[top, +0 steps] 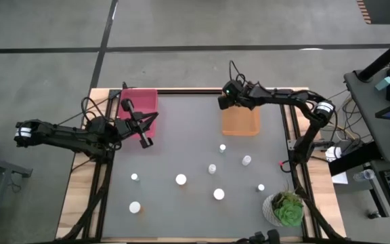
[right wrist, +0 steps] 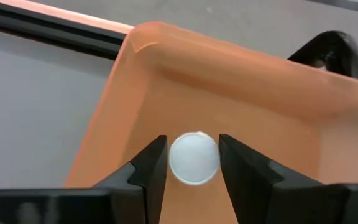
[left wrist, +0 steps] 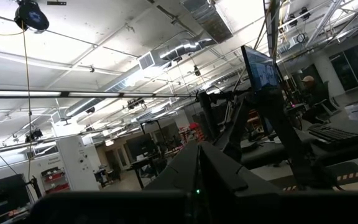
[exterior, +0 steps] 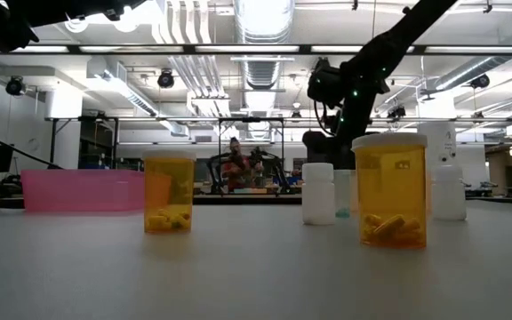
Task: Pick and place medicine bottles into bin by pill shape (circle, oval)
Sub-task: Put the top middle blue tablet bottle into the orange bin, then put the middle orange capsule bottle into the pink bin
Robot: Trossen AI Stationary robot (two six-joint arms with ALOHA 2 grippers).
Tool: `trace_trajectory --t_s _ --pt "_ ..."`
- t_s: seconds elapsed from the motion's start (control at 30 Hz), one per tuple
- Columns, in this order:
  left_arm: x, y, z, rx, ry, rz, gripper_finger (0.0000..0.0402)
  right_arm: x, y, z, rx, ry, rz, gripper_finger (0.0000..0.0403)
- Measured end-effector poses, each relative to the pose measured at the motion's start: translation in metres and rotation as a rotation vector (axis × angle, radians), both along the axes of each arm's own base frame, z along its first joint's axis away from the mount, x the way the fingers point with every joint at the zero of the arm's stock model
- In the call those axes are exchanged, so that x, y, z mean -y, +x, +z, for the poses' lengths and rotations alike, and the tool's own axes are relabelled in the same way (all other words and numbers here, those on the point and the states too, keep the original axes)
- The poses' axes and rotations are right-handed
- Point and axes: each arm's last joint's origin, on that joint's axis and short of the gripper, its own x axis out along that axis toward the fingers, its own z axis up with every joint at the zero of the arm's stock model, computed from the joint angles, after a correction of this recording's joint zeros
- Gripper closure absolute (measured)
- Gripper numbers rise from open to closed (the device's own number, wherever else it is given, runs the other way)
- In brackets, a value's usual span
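On the grey table (top: 181,135), the pink bin (top: 141,108) sits far left and the orange bin (top: 241,123) far centre-right. The right arm reaches in from the right, its right gripper (right wrist: 192,163) over the orange bin; only its wrist view shows a white-capped bottle (right wrist: 193,158) between the part-open fingers above the bin floor. The left gripper (top: 143,135) hangs beside the pink bin, fingers unreadable. Other medicine bottles (top: 181,179) stand scattered on the near half; the low view reveals amber ones (exterior: 389,189) holding pills.
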Motion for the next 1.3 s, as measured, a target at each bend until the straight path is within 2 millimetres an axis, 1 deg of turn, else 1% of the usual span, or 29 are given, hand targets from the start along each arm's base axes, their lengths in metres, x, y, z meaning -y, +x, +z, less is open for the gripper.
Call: trace_trajectory --t_s 0.2,0.3,0.43,0.53,0.63,0.7,0.8,0.9,1.0,1.07,1.17,1.3 --pt "0.000 0.000 0.000 0.000 0.000 0.000 0.0401 -0.001 0.000 -0.003 0.021 0.004 0.008 0.0241" --pt "0.000 0.000 0.000 0.000 0.000 0.001 0.0401 0.000 0.000 0.000 0.014 0.008 0.007 0.0231" --pt "0.000 0.000 0.000 0.000 0.000 0.000 0.0401 0.004 0.004 0.013 0.014 0.003 0.012 0.0223" --pt "0.000 0.000 0.000 0.000 0.000 0.000 0.0401 0.005 0.006 0.025 -0.022 0.008 0.042 0.0223" --pt "0.000 0.000 0.000 0.000 0.000 0.000 0.0401 -0.004 0.009 0.042 -0.034 -0.008 0.094 0.0226" --pt "0.000 0.000 0.000 -0.001 0.000 0.000 0.0401 -0.017 0.012 0.053 -0.019 -0.031 0.148 0.0230" --pt "0.000 0.001 -0.001 -0.007 0.000 0.000 0.0401 -0.043 0.015 0.071 0.007 -0.071 0.238 0.0236" --pt "0.000 0.003 -0.003 -0.018 0.000 0.000 0.0401 -0.073 0.015 0.087 0.011 -0.139 0.337 0.0241" --pt "0.000 0.006 -0.005 -0.034 -0.001 0.000 0.0401 -0.106 0.011 0.100 0.016 -0.203 0.449 0.0246" --pt "0.000 0.008 -0.007 -0.042 -0.001 0.000 0.0401 -0.128 0.006 0.105 0.024 -0.238 0.551 0.0250" --pt "0.000 0.012 -0.010 -0.060 -0.001 0.000 0.0401 -0.159 -0.005 0.108 0.091 -0.289 0.665 0.0255" --pt "0.000 0.015 -0.013 -0.077 -0.003 0.000 0.0401 -0.194 -0.021 0.102 0.198 -0.382 0.827 0.0263"
